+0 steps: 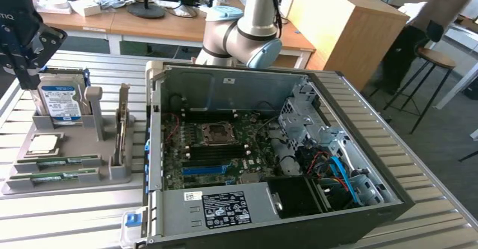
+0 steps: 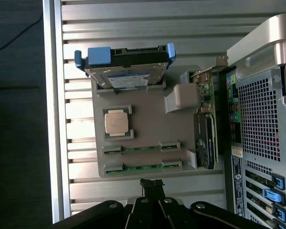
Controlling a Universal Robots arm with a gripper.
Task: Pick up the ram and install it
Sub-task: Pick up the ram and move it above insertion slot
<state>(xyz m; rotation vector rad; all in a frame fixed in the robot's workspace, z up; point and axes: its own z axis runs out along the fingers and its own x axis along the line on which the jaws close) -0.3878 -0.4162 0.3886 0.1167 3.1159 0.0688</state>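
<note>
Two ram sticks, thin green boards, lie side by side in the front slots of a grey holder tray (image 1: pixel 75 190): one ram stick (image 1: pixel 58 161) (image 2: pixel 143 149) and a second ram stick (image 1: pixel 54 176) (image 2: pixel 144 167) closer to the tray's edge. My gripper (image 1: pixel 28 81) (image 2: pixel 151 183) hangs above the tray's back left corner in the exterior view, over the hard drive. It is well above the sticks and holds nothing. Its fingertips look pressed together. The open computer case (image 1: pixel 359 109) lies at the exterior view's right of the tray, with the motherboard (image 1: pixel 216 148) and its blue slot (image 1: pixel 205 169) exposed.
The tray also carries a blue-labelled hard drive (image 1: pixel 60 100) (image 2: pixel 126 76), a CPU (image 1: pixel 43 144) (image 2: pixel 117 122) and a taller card (image 1: pixel 122 123) (image 2: pixel 207 129) standing on edge. The arm's base (image 1: pixel 243 36) stands behind the case. A person (image 1: pixel 440 3) and a stool (image 1: pixel 435 59) are at the far right.
</note>
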